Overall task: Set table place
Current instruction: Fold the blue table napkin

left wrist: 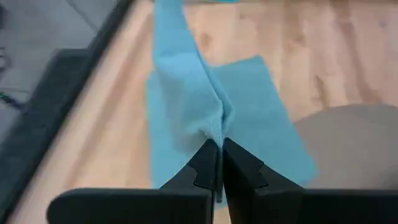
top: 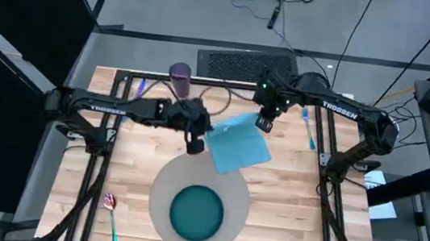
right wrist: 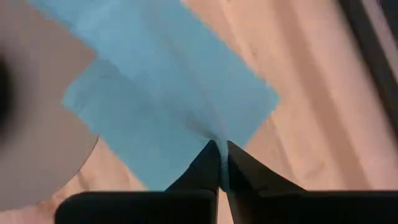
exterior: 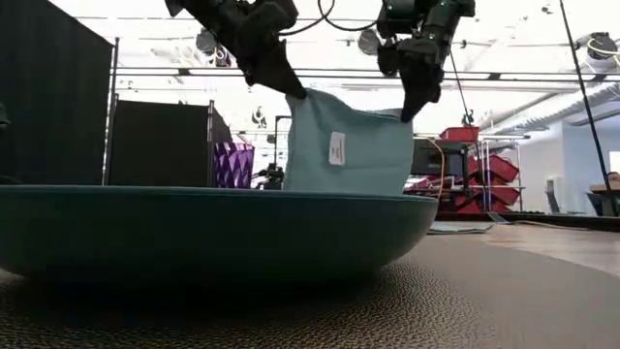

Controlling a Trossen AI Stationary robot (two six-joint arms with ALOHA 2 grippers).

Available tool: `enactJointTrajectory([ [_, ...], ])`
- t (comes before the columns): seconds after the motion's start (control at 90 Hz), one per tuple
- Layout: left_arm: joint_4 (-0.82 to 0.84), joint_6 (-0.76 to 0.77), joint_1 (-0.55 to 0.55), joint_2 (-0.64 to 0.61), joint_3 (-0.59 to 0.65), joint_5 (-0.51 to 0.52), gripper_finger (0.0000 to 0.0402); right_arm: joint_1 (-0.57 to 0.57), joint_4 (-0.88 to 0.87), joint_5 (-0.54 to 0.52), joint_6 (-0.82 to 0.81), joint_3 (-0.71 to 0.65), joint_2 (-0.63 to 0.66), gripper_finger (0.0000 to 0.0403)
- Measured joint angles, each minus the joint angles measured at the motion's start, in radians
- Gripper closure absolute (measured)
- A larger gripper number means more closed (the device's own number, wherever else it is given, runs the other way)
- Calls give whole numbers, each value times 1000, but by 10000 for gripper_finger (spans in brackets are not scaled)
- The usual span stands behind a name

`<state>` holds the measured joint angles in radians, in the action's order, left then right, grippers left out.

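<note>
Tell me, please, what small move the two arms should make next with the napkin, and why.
Probably lower it together onto bare table beside the mat, then release. The left gripper and right gripper each pinch an edge of the light blue napkin, which hangs lifted above the wood, partly over the mat's far edge.

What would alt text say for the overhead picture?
Two dark robot arms hold a light blue napkin between them above a pale wood table, the left gripper and right gripper each pinching an edge. Below sits a teal plate on a round grey mat.

One napkin (top: pixel 237 144), one plate (top: pixel 195 212), one cup (top: pixel 180 73)
</note>
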<state>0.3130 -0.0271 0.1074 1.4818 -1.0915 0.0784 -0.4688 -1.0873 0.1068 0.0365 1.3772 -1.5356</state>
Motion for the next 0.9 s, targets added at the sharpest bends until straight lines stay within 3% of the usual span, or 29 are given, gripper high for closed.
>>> enactJointTrajectory([
  [0.5,-141,72,-91,202,18,-74,401,146,99,4,-210,-326,123,403],
  [0.9,-151,101,-95,227,18,-94,402,215,223,20,-272,-452,123,403],
])
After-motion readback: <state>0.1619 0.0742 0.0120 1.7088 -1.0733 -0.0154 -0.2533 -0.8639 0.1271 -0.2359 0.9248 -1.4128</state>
